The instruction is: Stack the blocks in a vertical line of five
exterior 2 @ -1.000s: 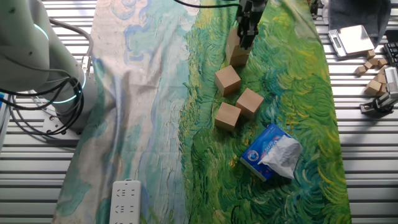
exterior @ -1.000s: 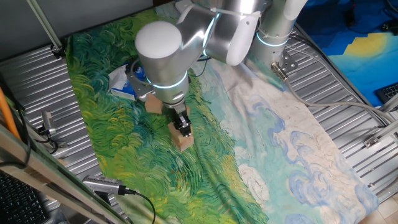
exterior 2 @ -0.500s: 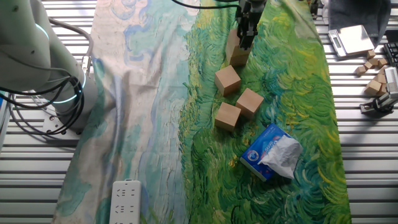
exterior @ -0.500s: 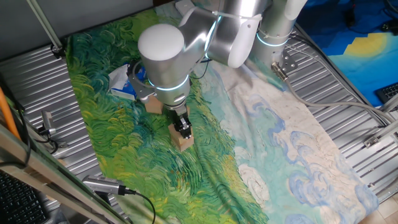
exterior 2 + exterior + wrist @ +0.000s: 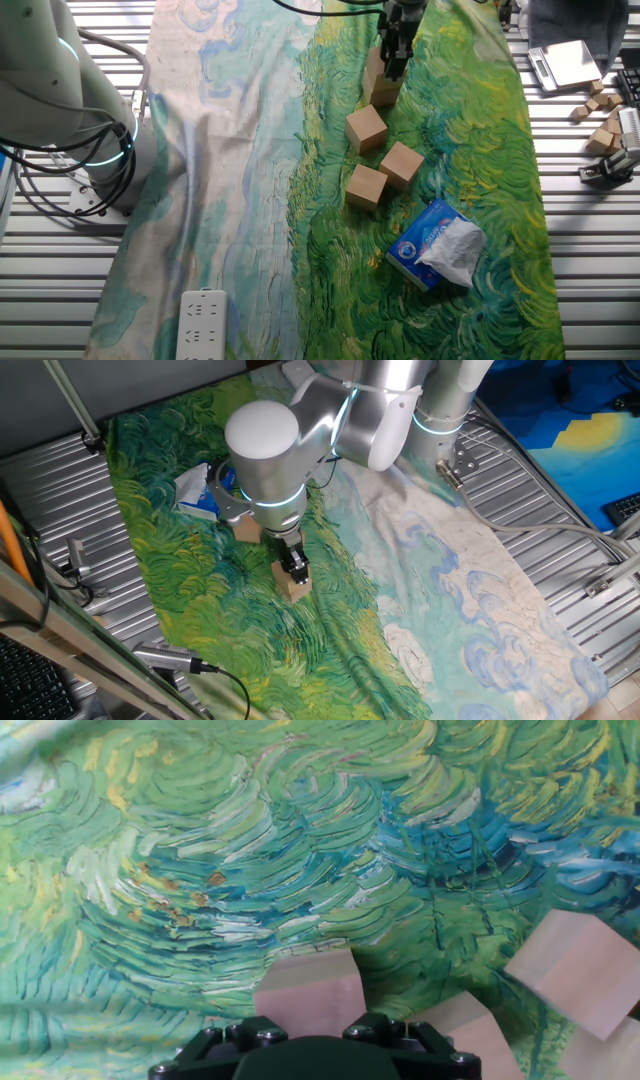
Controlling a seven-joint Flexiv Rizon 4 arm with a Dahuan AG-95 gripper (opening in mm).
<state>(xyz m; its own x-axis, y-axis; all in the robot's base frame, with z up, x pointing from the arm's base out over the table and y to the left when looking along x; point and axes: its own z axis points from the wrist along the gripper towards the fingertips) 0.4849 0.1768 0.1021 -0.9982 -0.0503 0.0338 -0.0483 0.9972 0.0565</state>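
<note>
We see the gripper point(image 5: 294, 567) lowered over a two-high stack of wooden blocks point(image 5: 381, 82) near the middle of the painted cloth point(image 5: 170, 550) that covers the counter point(image 5: 45, 490). The jaws are right by the upper block point(image 5: 281, 568) of that stack, and in one fixed view the dark fingers point(image 5: 296, 565) hide most of its face. We cannot tell from these views whether they are pressing the block or merely near it. The lower block point(image 5: 295, 588) rests on the cloth directly beneath, its edges roughly in line with the one above.

From the other fixed view, three more blocks lie loose on the green part of the cloth, just beside the stack: one point(image 5: 367, 128) nearest it, another point(image 5: 401, 164) a little farther on, and a third point(image 5: 367, 186) beside that, the last two touching or nearly so, each turned at its own angle. A blue-and-white tissue packet point(image 5: 436, 244) lies near the third block, on the same cloth. In the hand view, the top of the stacked block point(image 5: 310, 995) shows just above the gripper's body, with the loose blocks at the lower right.

A white power strip point(image 5: 201, 324) sits at the cloth's near edge.
</note>
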